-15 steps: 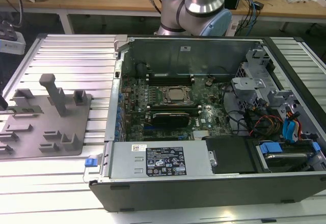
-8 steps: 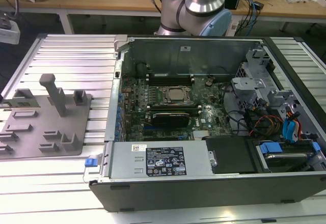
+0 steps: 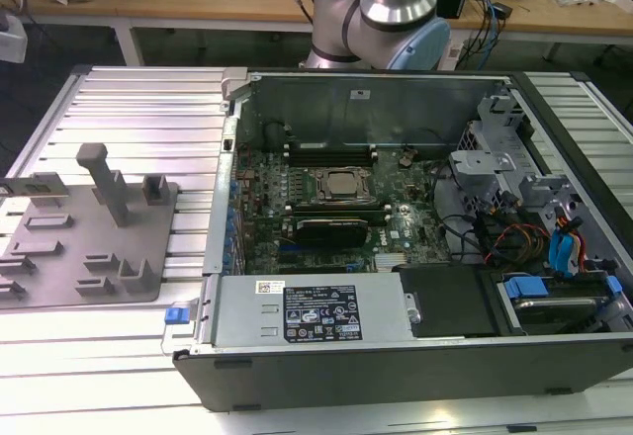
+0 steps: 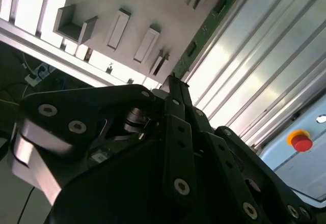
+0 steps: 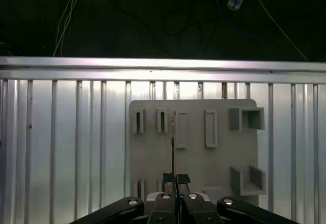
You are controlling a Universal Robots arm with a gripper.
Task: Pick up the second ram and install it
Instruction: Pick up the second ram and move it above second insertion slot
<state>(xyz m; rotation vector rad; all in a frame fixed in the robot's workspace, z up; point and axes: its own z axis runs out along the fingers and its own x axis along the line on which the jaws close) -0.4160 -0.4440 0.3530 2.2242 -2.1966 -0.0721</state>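
Holding the second ram (image 4: 202,33) by one end, the gripper (image 5: 174,178) is pinched tight on it above the grey holder plate (image 5: 147,152). It looks light, stiff and fragile, so best gripped off the chips.

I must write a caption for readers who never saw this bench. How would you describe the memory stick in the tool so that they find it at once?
Find the grey holder plate on the ribbed metal table. The black tool hangs over it, shut on the second ram. It is a thin green circuit board, unlike the grey slotted blocks nearby.
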